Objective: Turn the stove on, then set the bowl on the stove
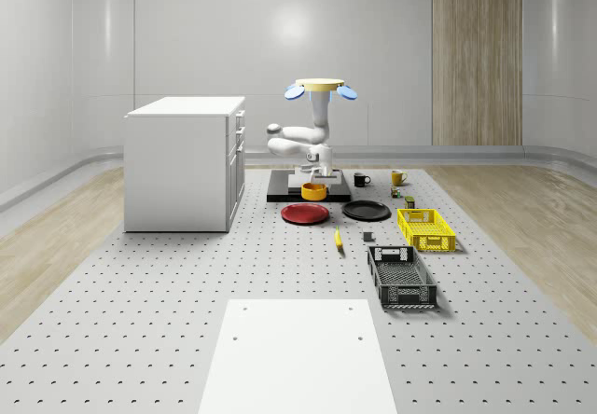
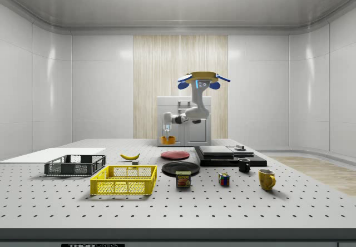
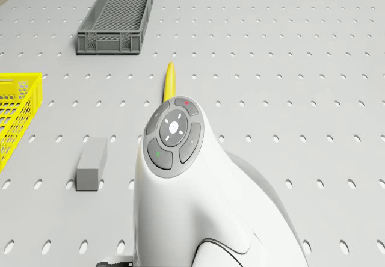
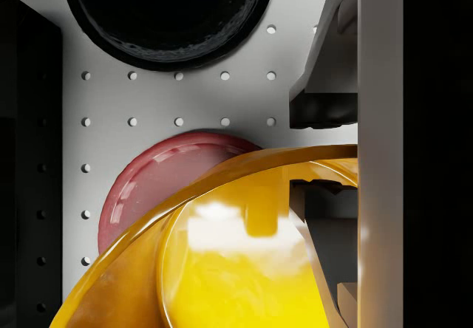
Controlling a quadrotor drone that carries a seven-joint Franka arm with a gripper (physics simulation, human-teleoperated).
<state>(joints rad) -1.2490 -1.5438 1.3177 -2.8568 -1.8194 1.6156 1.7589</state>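
Note:
The orange-yellow bowl (image 1: 313, 191) (image 2: 168, 140) hangs in the air by the front edge of the flat black stove (image 1: 280, 193) (image 2: 222, 155), on the side toward the red plate (image 1: 305, 213). My gripper (image 1: 317, 177) (image 2: 167, 131) (image 4: 325, 158) is shut on the bowl's (image 4: 244, 261) rim, one finger outside it and one inside. The drone (image 1: 321, 88) (image 2: 203, 80) hovers over the stove with the arm bent downward. Below the bowl in the wrist view lie the red plate (image 4: 144, 188) and the stove's edge (image 4: 22, 158).
A black plate (image 1: 366, 211) (image 4: 166, 10) lies beside the red one. In front are a banana (image 1: 339, 239) (image 3: 170, 80), a grey block (image 3: 92, 164), a yellow basket (image 1: 425, 228) and a dark basket (image 1: 401, 277). A white cabinet (image 1: 187, 162) stands at the whole-scene view's left. Two mugs (image 1: 361, 180) sit behind the black plate.

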